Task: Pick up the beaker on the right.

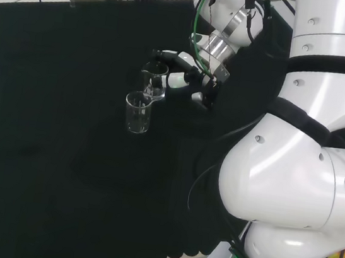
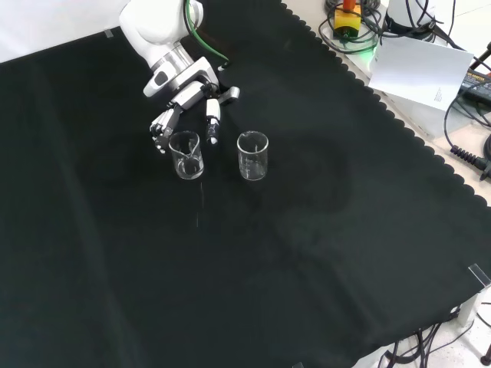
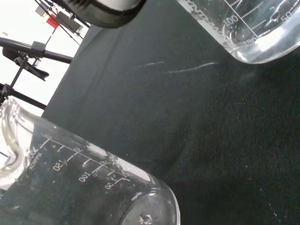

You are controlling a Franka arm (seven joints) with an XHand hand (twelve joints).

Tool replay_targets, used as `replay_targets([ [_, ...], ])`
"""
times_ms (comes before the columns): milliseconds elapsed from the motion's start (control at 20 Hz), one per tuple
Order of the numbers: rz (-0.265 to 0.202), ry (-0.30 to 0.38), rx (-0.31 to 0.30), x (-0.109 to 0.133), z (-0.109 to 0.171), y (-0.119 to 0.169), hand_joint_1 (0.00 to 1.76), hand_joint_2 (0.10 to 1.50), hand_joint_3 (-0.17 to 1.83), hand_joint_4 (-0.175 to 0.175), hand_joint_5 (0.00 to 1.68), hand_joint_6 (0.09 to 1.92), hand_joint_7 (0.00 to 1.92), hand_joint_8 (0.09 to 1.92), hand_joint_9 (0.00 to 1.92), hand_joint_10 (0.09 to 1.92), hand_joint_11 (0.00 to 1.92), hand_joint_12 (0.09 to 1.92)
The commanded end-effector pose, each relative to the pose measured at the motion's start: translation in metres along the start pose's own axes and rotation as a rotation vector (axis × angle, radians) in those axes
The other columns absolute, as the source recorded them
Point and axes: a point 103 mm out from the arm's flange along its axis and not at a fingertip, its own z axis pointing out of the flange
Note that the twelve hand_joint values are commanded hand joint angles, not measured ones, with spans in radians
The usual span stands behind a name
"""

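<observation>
- The hand (image 2: 188, 103) reaches down from the top of the front view, its fingers (image 2: 212, 123) spread wide and straddling the near-left beaker (image 2: 186, 155), holding nothing
- Whether any finger touches that glass is hard to tell
- The other beaker (image 2: 252, 155) stands just to its right on the black cloth (image 2: 307, 253), apart from the hand
- In the wrist view both glasses are cut off at the edges

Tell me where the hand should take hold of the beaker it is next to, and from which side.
Grip the beaker round its straight side wall, about mid-height, coming from the far side in the front view, where the hand already is. It stands upright, and the second beaker stands apart on the front view's right, so fingers probably have room on both flanks.
</observation>
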Motion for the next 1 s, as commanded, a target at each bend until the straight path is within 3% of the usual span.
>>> replay_targets([
  [50, -0.027, -0.004, -0.045, 0.002, -0.007, 0.001, 0.94, 0.87, -0.17, -0.031, 0.44, 0.09, 0.22, 0.69, 0.36, 0.64, 0.00, 1.36],
  [150, -0.037, -0.008, -0.045, 0.002, -0.011, 0.002, 0.95, 0.87, -0.17, -0.031, 0.43, 0.09, 0.22, 0.69, 0.36, 0.63, 0.00, 1.36],
  [550, -0.015, 0.006, 0.066, -0.010, -0.002, 0.005, 0.94, 0.87, -0.17, -0.028, 0.40, 0.09, 0.19, 0.68, 0.34, 0.62, 0.00, 1.35],
  [1000, -0.013, 0.040, 0.034, -0.021, 0.000, -0.001, 0.93, 0.87, -0.17, -0.028, 0.39, 0.09, 0.19, 0.67, 0.33, 0.62, 0.00, 1.34],
])
